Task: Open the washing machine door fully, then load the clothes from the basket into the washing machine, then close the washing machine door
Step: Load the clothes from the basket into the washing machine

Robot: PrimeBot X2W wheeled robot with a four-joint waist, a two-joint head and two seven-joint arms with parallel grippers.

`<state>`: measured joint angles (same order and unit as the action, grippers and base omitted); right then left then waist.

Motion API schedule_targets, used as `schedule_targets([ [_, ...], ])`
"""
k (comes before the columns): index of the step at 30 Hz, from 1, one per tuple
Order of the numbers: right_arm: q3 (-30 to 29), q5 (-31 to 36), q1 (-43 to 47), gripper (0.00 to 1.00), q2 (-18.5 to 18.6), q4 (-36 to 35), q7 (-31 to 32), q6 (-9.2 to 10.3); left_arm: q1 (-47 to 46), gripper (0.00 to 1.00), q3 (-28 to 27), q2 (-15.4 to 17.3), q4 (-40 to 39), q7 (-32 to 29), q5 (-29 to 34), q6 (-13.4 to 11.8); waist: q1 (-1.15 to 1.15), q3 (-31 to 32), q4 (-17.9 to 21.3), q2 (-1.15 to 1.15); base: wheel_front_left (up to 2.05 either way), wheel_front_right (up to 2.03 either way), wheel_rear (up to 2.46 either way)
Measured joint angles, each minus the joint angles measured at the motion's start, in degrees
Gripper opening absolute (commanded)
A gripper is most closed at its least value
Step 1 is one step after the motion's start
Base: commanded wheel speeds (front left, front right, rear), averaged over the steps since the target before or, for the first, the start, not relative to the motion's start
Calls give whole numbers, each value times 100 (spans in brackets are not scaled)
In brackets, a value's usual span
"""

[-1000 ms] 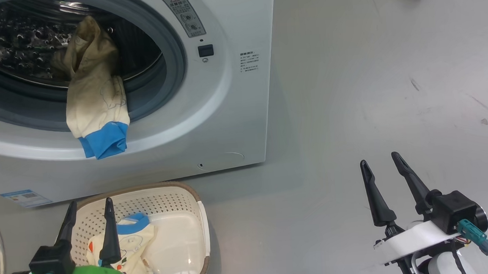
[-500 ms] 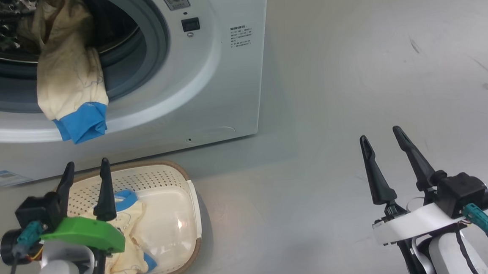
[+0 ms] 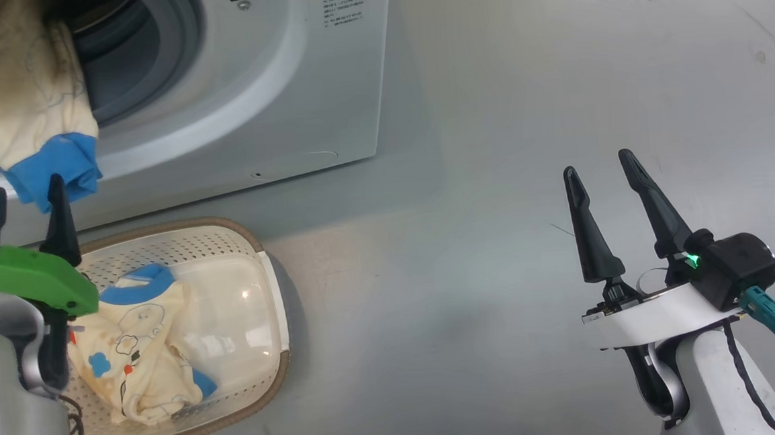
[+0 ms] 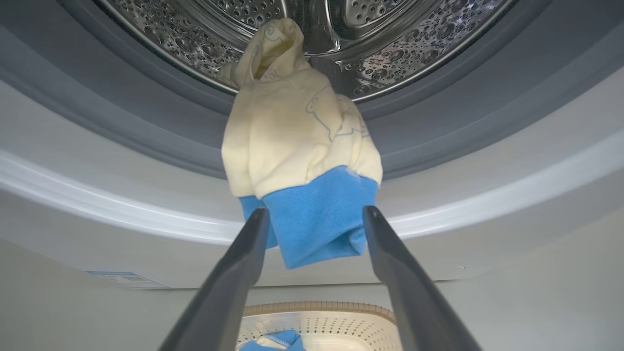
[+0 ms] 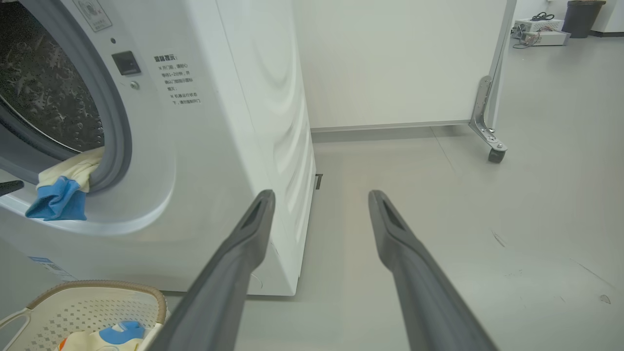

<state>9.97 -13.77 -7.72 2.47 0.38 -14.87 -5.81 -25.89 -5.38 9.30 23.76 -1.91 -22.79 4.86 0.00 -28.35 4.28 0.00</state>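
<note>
**Draped garment** [image 4: 297, 141]. Cream cotton with a blue cuff [image 4: 317, 219]. Centre of the left wrist view, and upper left corner of the head view. Top part lying in the drum [image 4: 390, 44]; the rest hanging out over the grey gasket [image 4: 146, 126] and down the front of the washing machine [image 3: 299, 95].

**Second garment** [image 3: 132, 341]. Crumpled in the basket [image 3: 179, 225], lower left of the head view, on the floor [image 3: 488, 104] just in front of the machine.

**Left gripper** [image 4: 314, 214]. Fingers apart, nothing held. Cuff framed between them; cannot tell whether touching.

**Right gripper** [image 3: 598, 164]. Fingers apart and empty. Lower right of the head view, well apart from the machine.

**Step in hand (judged).** Getting the draped garment wholly inside the drum.

**Handling notes.**
- Close on the cuff or the bunched cloth just above it.
- Lift clear of the gasket lip and carry deep into the drum before letting go. Soft cotton is likely to slide back out if released at the rim.
- Leave no cloth lying on the gasket, since closing would probably trap it.
- Take the basket piece afterwards.
</note>
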Motion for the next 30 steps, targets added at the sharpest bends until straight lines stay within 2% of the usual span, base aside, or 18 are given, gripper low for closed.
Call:
schedule_targets([
  [6, 13, -35, -156, 100, 2, -26, 0, 24, -433, 100, -83, 261, 357, -403, -99, 8, 0, -292, 194, 0, 0, 0, 0],
  [15, 24, -134, -267, 100, 2, -38, 0, 49, -879, 100, -311, 457, 784, -666, -293, 7, 0, -610, 408, 0, 0, 0, 0],
  [26, 33, -136, -371, 100, 2, -27, 0, 92, -1196, 100, -485, 481, 1263, -550, -326, -110, 0, -768, 512, 0, 0, 0, 0],
  [27, 33, -136, -374, 100, 2, -27, 0, 92, -1211, 80, -483, 481, 1288, -536, -326, -110, 0, -770, 512, 0, 0, 0, 0],
  [28, 34, -137, -378, 100, 2, -25, 0, 92, -1231, 22, -477, 481, 1325, -511, -326, -110, 0, -771, 512, 0, 0, 0, 0],
  [29, 34, -137, -383, 100, 2, -21, 0, 92, -1253, 0, -472, 479, 1373, -511, -328, -104, 0, -771, 512, 0, 0, 0, 0],
  [30, 35, -138, -387, 100, 2, -14, 0, 92, -1283, 0, -466, 478, 1433, -509, -335, -103, 0, -770, 512, 0, 0, 0, 0],
])
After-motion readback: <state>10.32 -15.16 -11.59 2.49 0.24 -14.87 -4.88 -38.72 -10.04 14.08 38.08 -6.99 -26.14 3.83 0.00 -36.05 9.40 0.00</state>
